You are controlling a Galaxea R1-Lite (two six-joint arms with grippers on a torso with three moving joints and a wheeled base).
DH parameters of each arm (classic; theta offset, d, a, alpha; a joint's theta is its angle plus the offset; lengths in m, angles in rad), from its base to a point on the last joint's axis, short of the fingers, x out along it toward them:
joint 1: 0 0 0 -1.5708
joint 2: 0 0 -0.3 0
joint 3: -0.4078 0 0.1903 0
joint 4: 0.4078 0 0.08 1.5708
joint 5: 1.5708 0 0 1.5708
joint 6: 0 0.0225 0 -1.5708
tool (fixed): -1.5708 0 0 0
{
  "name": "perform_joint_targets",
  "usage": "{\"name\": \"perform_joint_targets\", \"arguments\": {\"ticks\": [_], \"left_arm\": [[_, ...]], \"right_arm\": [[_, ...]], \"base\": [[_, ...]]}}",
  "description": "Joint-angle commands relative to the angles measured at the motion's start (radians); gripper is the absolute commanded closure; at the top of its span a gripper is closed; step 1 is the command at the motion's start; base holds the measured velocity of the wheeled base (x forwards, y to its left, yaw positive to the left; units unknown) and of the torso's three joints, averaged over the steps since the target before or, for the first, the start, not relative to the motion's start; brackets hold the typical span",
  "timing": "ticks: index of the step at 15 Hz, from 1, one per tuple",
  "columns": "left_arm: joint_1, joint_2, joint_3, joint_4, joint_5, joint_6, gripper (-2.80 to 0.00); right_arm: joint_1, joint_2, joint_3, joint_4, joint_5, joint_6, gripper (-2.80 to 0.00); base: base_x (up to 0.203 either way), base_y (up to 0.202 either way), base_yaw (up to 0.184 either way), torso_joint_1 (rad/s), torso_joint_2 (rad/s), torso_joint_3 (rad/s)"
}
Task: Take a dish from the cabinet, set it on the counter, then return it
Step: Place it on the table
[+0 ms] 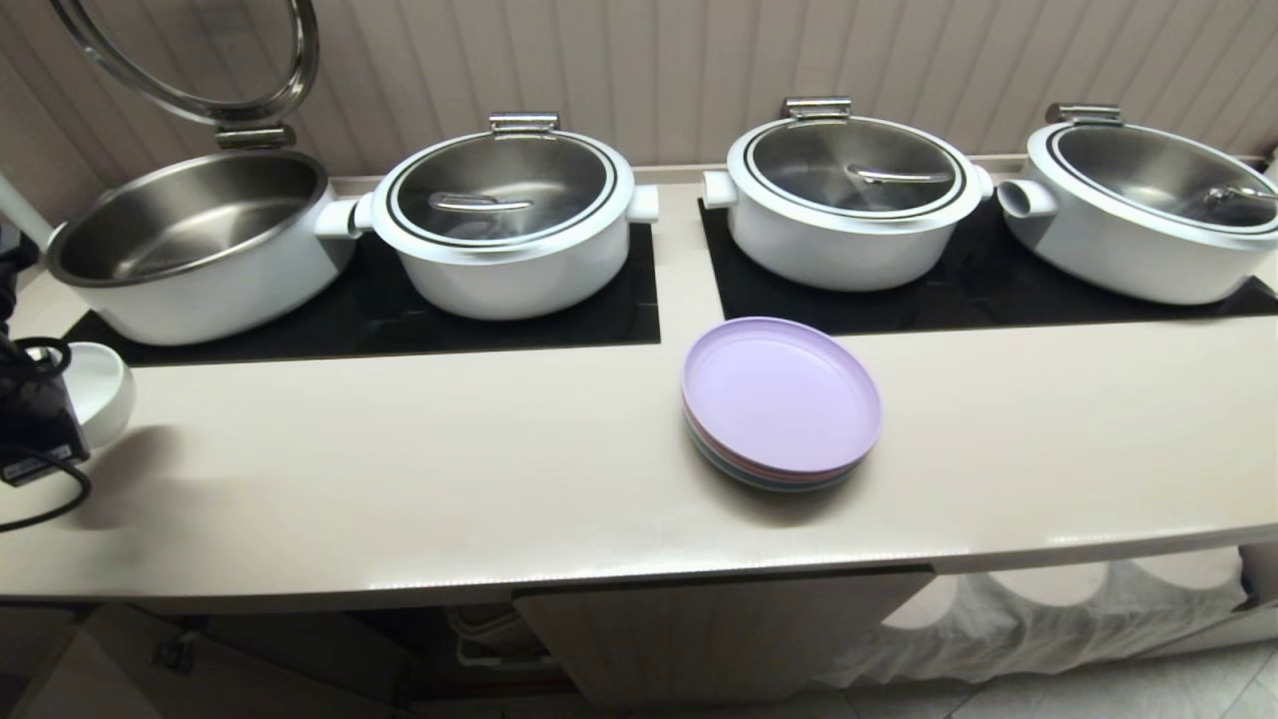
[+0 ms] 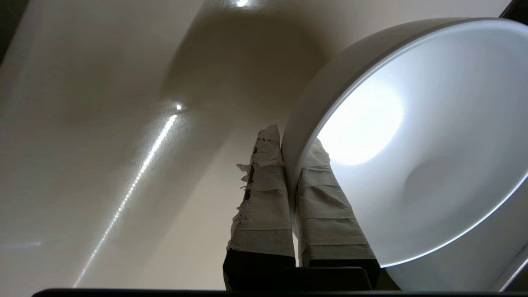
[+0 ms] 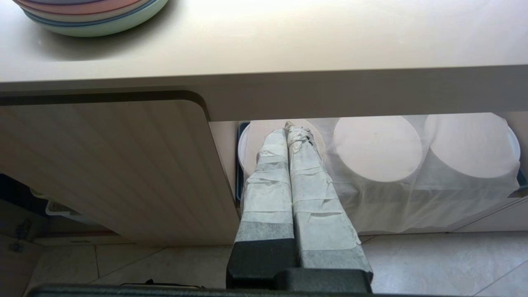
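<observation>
My left end effector (image 2: 288,165) is pinched shut on the bowl's (image 2: 412,165) rim, the bowl tilted beside it with the desk (image 2: 103,144) just beneath.

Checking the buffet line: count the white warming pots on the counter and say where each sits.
4, in a row along the wall: far left pot, lid raised; left-centre pot, lid shut; right-centre pot, lid shut; far right pot, cut by the frame edge. More may sit beyond view.
</observation>
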Motion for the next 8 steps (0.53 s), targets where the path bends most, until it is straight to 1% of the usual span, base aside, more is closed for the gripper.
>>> {"name": "perform_joint_targets", "arguments": {"ticks": [1,6,8], "left_arm": [[-0.011,0.036,-0.040,0.030,-0.003,-0.021,0.00],[-0.013,0.073,-0.038,0.098,-0.006,-0.019,0.00],[-0.016,0.111,-0.063,0.152,-0.007,-0.018,0.00]], "right_arm": [[0.000,0.000,0.000,0.000,0.002,0.000,0.00],[0.000,0.000,0.000,0.000,0.000,0.000,0.00],[0.001,0.000,0.000,0.000,0.000,0.000,0.00]], "base": [[0.000,0.000,0.000,0.000,0.00,0.000],[0.000,0.000,0.000,0.000,0.00,0.000],[0.000,0.000,0.000,0.000,0.00,0.000]]}}
